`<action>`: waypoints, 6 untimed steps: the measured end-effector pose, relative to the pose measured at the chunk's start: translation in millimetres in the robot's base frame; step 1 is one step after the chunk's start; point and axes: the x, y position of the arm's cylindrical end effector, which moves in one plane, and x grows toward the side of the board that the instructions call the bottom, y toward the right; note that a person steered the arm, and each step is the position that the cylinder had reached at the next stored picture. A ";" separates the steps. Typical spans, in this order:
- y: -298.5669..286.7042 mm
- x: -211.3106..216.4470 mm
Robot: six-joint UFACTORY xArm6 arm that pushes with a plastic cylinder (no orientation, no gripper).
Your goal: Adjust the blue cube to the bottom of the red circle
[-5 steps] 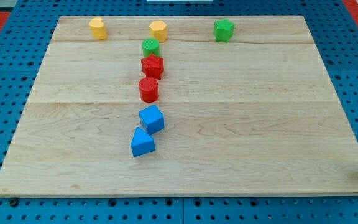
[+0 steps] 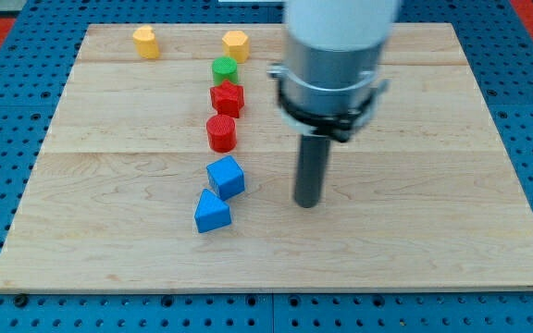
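Observation:
The blue cube [image 2: 226, 177] sits on the wooden board just below the red circle [image 2: 221, 133], a small gap between them. A second blue block [image 2: 212, 213], wedge-like, touches the cube's lower left corner. My tip [image 2: 307, 203] rests on the board to the right of the blue cube, about a block's width and a half away, touching nothing. The rod and the arm's grey and white body rise above it toward the view's top.
Above the red circle stand a red star-like block [image 2: 227, 98] and a green circle [image 2: 224, 68] in one column. Two yellow blocks [image 2: 145, 42] [image 2: 235, 43] sit near the board's top edge. The arm hides the top right area.
The arm has come into view from the lower right edge; my tip now stands on the board right of the blue cube. The green block at the top right is now hidden. No block moved.

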 end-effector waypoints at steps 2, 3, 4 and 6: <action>-61.6 -7.2; -65.7 -8.3; -69.9 -11.6; 79.2 -8.6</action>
